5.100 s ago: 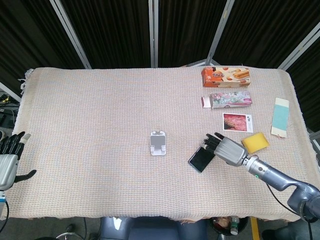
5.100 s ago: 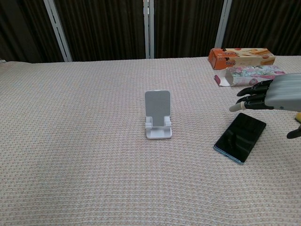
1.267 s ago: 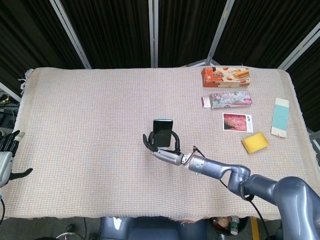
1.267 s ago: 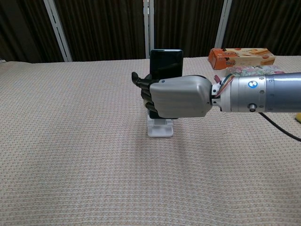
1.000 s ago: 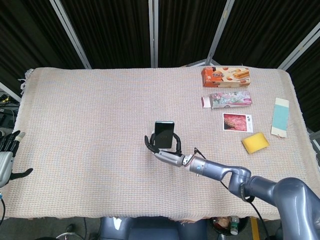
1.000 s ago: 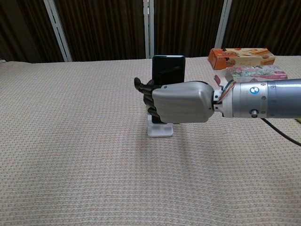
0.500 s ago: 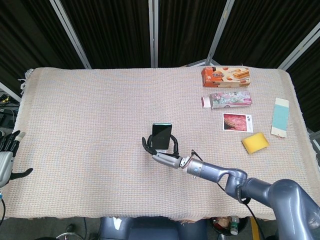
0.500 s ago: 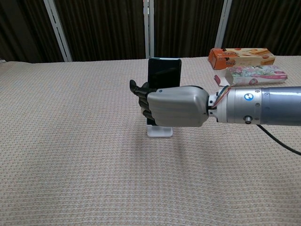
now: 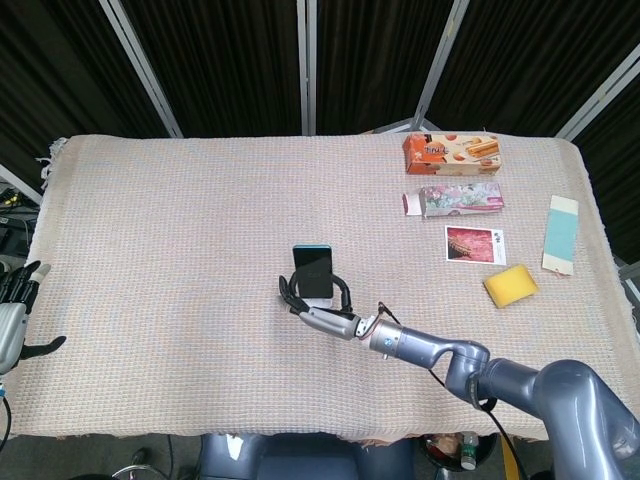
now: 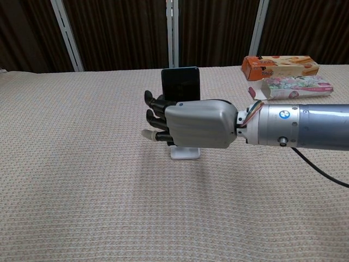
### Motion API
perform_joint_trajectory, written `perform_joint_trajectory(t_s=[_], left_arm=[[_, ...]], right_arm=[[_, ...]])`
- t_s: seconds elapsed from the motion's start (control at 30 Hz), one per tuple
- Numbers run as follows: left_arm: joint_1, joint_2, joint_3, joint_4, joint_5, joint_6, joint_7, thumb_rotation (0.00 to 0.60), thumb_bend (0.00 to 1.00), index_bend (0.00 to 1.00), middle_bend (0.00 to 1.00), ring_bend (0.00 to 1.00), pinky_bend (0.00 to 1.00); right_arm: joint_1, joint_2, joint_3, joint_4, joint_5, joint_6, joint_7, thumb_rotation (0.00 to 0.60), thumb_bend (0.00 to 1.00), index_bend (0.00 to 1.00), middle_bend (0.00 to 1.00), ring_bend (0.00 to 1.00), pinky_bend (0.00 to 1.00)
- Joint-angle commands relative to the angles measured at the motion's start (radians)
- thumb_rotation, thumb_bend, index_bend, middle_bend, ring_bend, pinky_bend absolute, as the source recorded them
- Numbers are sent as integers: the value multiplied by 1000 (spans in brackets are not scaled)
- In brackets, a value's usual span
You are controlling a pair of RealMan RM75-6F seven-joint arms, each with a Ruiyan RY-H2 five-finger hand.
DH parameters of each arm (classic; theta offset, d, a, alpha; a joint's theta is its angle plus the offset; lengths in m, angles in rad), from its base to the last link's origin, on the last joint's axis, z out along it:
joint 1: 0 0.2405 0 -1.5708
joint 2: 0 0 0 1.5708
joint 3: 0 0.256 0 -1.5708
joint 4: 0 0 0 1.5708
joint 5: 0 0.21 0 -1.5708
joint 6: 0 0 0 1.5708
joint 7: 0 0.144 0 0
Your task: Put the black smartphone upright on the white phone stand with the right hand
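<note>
The black smartphone (image 9: 312,271) stands upright with its lower part in my right hand (image 9: 312,308), which has opened its fingers around it. In the chest view only the top of the smartphone (image 10: 180,84) rises above the right hand (image 10: 197,124), whose dark fingers (image 10: 155,117) reach past its left edge. Just the base of the white phone stand (image 10: 185,153) shows below the hand; its back is hidden. The phone sits slightly left of the stand's base. My left hand (image 9: 14,318) rests off the table's left edge, holding nothing, its fingers apart.
At the back right lie an orange snack box (image 9: 452,152), a floral box (image 9: 460,199), a picture card (image 9: 475,244), a yellow sponge (image 9: 510,285) and a teal-and-white strip (image 9: 561,233). The woven cloth (image 9: 180,230) covers the table.
My right hand has carried the phone a little to the left and lower over the last second. The stand's base has stayed in place. The left hand has not moved.
</note>
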Motion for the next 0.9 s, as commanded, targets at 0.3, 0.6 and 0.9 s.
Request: perform_joint_trajectory(t_s=[0.3,0.6,0.9], left_arm=[[1,2,1,-1,3,0,-7,600,0,0,0,0,0],[-1,3,5,0,13,-2,-15,600,0,0,0,0,0],[12,-3,14,-7,92,72,-22,600,0,0,0,0,0]], right_arm=[[-39,48,4,-64,13,45,-5,600,203,40,168,304,191],[-160,208,-2,-226,24,253,89,600,202,71,204,306,192],[-381,317,2,-284,170,552,438,600,166,79,165,266,134]])
